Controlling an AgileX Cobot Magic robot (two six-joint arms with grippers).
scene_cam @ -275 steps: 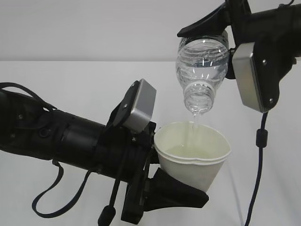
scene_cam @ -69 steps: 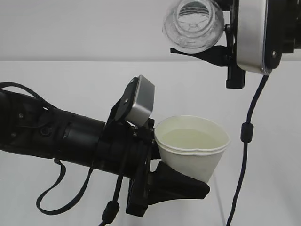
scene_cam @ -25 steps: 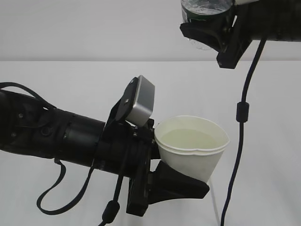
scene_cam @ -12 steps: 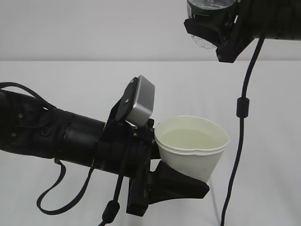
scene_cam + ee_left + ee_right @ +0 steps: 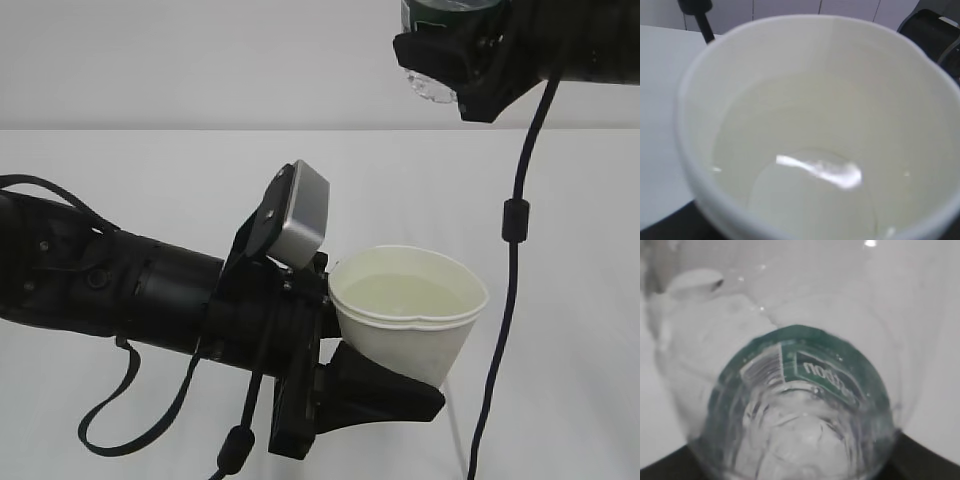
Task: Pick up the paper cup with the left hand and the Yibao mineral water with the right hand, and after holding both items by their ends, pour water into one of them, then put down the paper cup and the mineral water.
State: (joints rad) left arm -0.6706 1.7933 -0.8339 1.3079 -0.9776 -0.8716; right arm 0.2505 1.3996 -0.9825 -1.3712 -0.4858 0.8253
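above the white surface (image 5: 120,160), cup low at centre, bottle high at the right

the left end effector (image 5: 375,385) grips the paper cup (image 5: 410,320) from the left, upright and holding water; the right end effector (image 5: 455,65) clasps the yibao mineral water (image 5: 432,85) at the top right, well apart and above the cup. since half a second ago the bottle has edged slightly up and right; the cup has not moved.

Yibao mineral water (image 5: 437,50) top cropped
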